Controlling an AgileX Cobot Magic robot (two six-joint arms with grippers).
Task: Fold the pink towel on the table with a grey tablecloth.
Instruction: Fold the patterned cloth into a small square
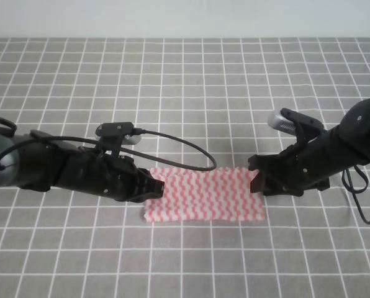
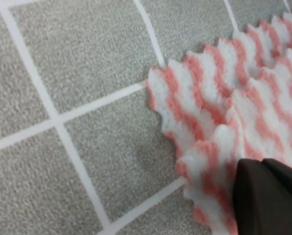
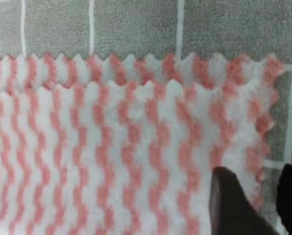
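From above we see the pink towel point(image 1: 203, 194) folded on the table point(image 1: 191, 87) between our left fingers point(image 1: 155, 188) and right fingers point(image 1: 256, 180), while in the wrist views one left finger point(image 2: 268, 198) rests on its doubled edge and the slightly parted right fingers point(image 3: 231, 205) straddle its side edge, grip unclear.

fluffy cloth pink towel point(image 3: 111, 161), matt woven grey tablecloth point(image 2: 77, 161)

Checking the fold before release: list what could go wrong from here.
1. In the right wrist view the pink towel has its upper layer short of the lower edge, so the fold may end uneven.
2. The left gripper and right gripper sit on opposite ends; pulling away might drag the top layer off.
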